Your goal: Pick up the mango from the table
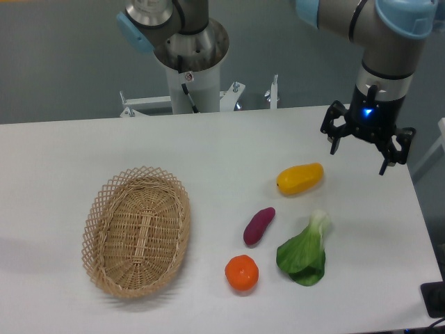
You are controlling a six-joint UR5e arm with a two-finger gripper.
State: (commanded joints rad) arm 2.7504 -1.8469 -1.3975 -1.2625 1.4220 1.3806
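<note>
Yellow mango [300, 179] unlabelled, seemingly; jaws spread nearby.

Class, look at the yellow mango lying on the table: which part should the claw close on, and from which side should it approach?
Grip the mango across its middle, from above. It lies flat on the table, long axis running left-right with a slight tilt, so its narrower width probably fits the fingers best. The open claw hangs up and right of it.

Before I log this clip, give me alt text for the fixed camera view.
An open gripper hangs above a white table, up and right of the yellow mango. Nearer the camera lie a purple sweet potato, orange and leafy green; a wicker basket sits left.
</note>
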